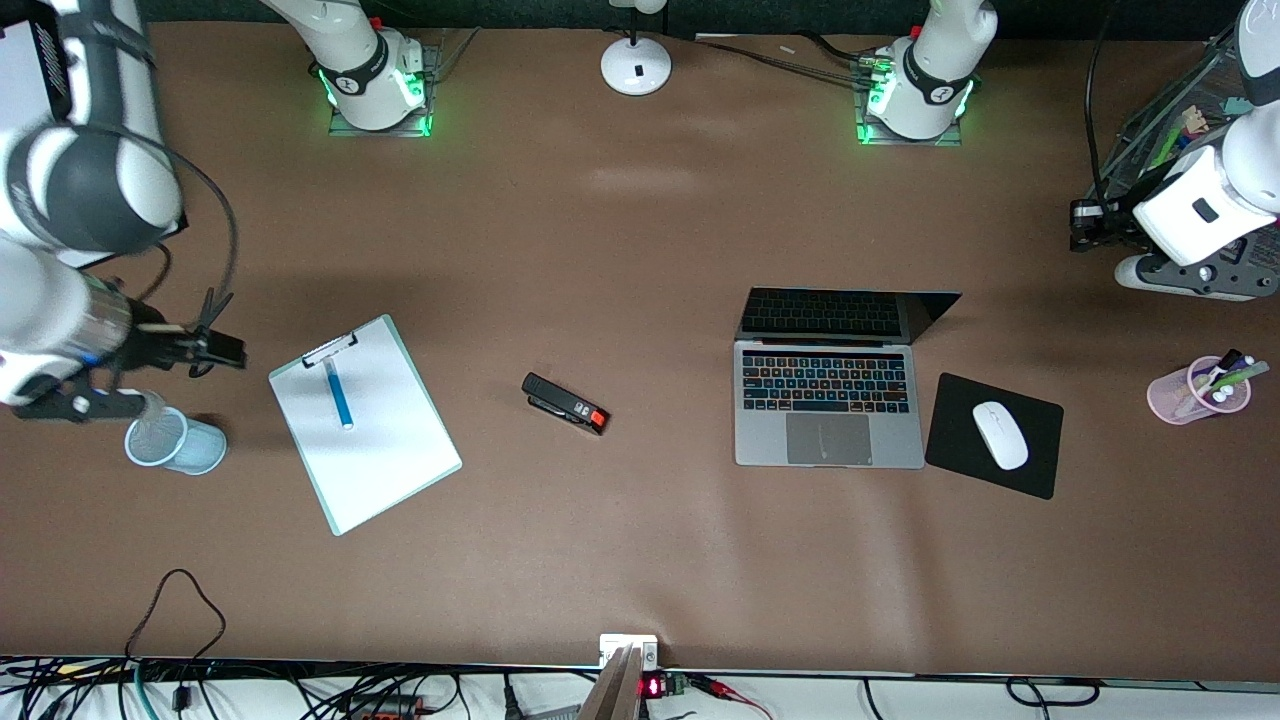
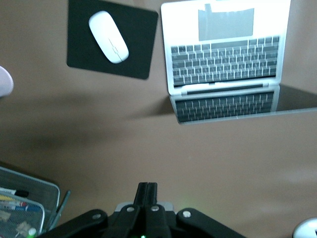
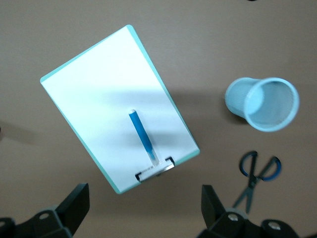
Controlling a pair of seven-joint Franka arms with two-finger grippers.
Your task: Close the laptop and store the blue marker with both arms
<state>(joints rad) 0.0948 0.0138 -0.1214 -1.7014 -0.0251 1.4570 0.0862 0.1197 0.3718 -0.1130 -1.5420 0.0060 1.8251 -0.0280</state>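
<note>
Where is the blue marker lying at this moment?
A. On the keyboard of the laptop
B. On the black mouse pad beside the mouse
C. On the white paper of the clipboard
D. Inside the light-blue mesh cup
C. The blue marker lies flat on the white sheet of the clipboard, with one end near the clip; the light-blue mesh cup beside the clipboard holds no marker.

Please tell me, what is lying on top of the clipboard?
On the clipboard lies only the blue marker, on white paper, its pale end toward the metal clip. Nothing else lies on it. What is under the paper cannot be seen.
</note>
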